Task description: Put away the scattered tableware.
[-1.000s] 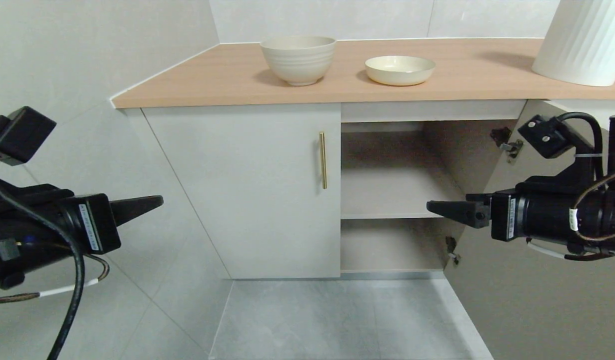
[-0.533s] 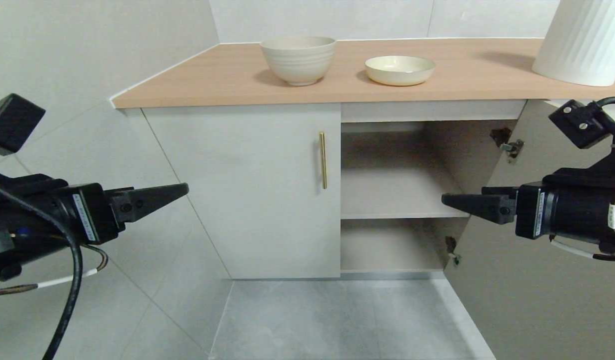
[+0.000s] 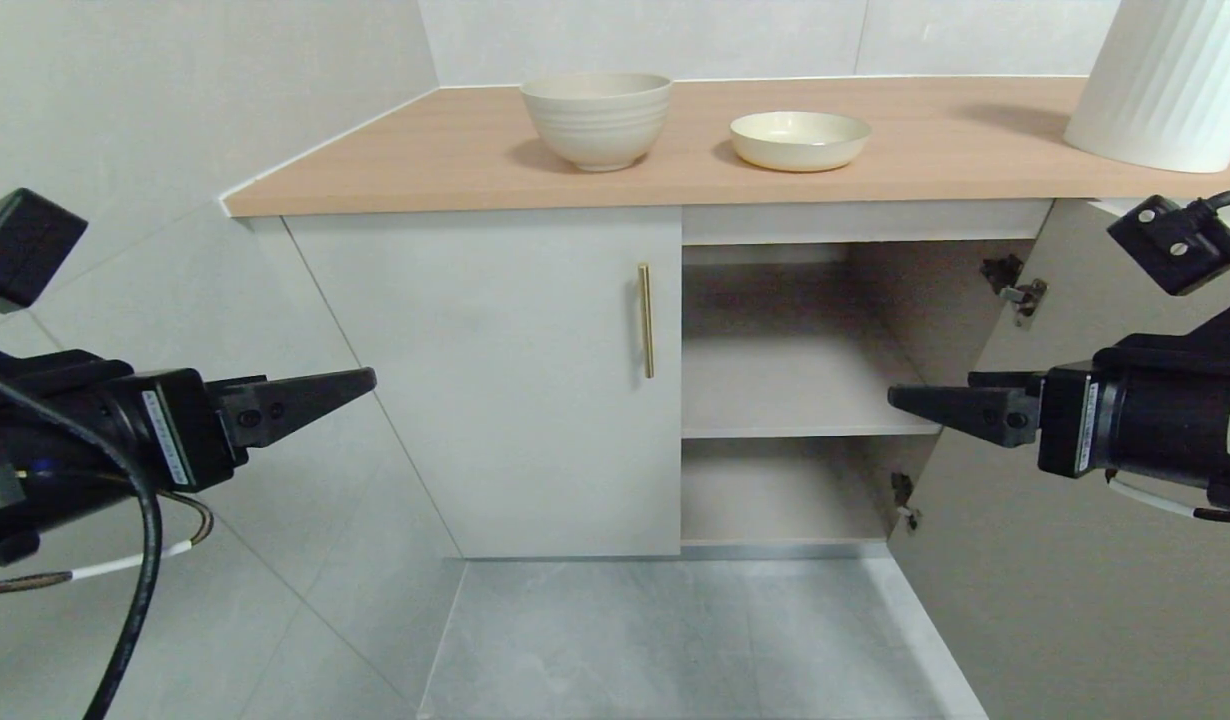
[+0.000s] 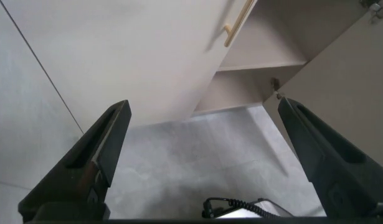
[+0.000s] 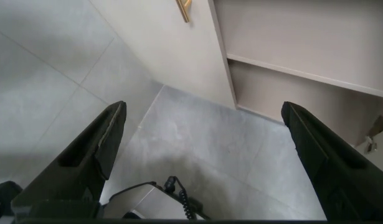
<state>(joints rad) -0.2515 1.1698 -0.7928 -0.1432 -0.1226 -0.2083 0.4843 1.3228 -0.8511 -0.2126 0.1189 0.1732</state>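
- Black and wedge-nosed, our left gripper (image 3: 367,379) hangs in front of the cabinet, well below the countertop (image 3: 425,165). Its wrist view shows the fingers spread wide with nothing between them. Over the last second it lifted and pushed forward toward the cabinet, then all but stopped.
- Next comes the closed door (image 3: 495,380) with its brass handle (image 3: 645,320), shut and with neither gripper on it.
- On the wood above that door the deep bowl (image 3: 596,118) stands upright toward the front edge. The shallow dish (image 3: 799,139) sits apart to its right, over the open half of the cabinet. Neither has shifted, so we judge that no tableware is put away yet.
- Under the dish the cabinet stands open, with a shelf (image 3: 785,385) midway up and the open door (image 3: 1025,580) swung out to the right.
- Our right gripper (image 3: 900,398) is level with that shelf's front edge, just before the open door, its fingers also spread wide and empty. It rose a little and drew back to the right, away from the opening, then settled.
- Farthest right, a ribbed white container (image 3: 1165,80) stands on the countertop.
- We take this to mean that the door work is done and both arms are free. The next job looks like a climb to the counter for the bowl or the dish.
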